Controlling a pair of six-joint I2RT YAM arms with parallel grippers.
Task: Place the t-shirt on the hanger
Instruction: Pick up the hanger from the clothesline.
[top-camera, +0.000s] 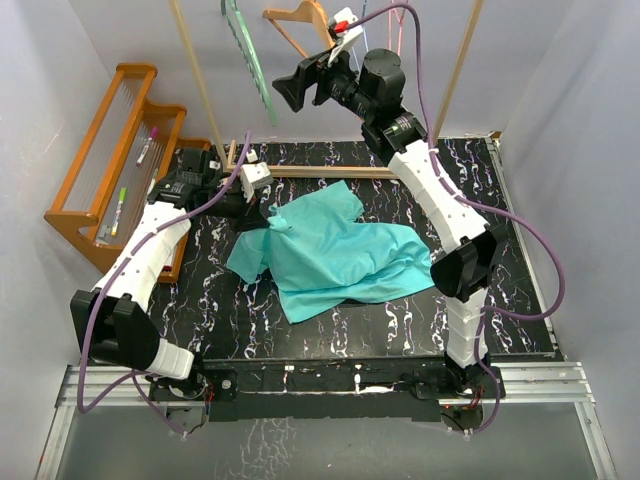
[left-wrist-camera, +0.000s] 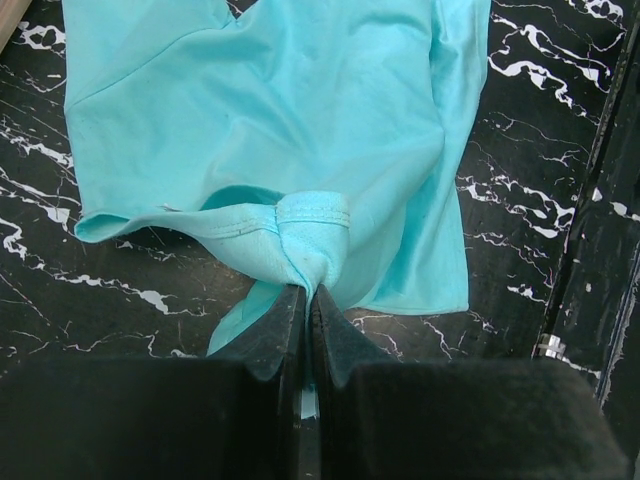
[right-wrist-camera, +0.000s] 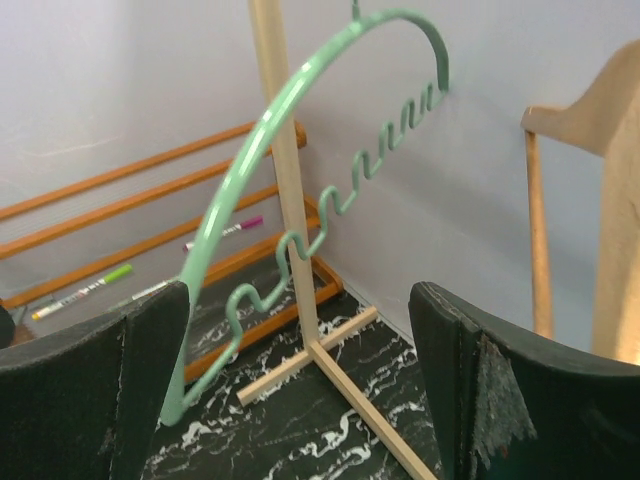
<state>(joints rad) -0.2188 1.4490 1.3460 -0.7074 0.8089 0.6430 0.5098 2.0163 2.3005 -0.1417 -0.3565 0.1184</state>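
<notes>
Left claw (left-wrist-camera: 305, 298) clenched a fold of the shirt (left-wrist-camera: 280, 110) on the table (left-wrist-camera: 520, 200); right claw (right-wrist-camera: 300, 295), upper centre overhead, gaped beside the hanger (right-wrist-camera: 260, 125).

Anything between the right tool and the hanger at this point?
Nothing. In the right wrist view the hanger hangs just beyond the open right tool, with only air between them.
</notes>
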